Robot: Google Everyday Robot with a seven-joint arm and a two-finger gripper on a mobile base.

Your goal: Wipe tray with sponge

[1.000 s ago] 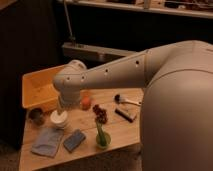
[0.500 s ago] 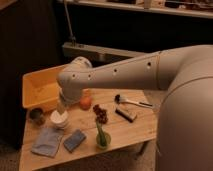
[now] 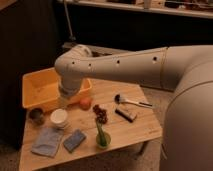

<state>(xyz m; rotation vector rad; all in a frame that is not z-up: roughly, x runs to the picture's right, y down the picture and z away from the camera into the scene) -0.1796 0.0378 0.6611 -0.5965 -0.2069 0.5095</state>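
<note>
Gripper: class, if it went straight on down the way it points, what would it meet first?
Probably the white bowl, below the gripper, which hangs over the front wall of the yellow tray; depth is unclear, so that wall may come first.

A wooden desk point(image 3: 142, 131) carries a yellow tray point(image 3: 34, 89) at its back left. Before the tray are set a cup point(image 3: 36, 116), a bowl point(image 3: 59, 119) and an orange point(image 3: 85, 103). A cloth point(image 3: 47, 142) and a sponge point(image 3: 75, 140) lie front left, a vase point(image 3: 103, 138) mid-front, and a brush point(image 3: 128, 101) and a black bar point(image 3: 125, 114) to the right. The gripper point(image 3: 63, 102) is held over the bowl.
</note>
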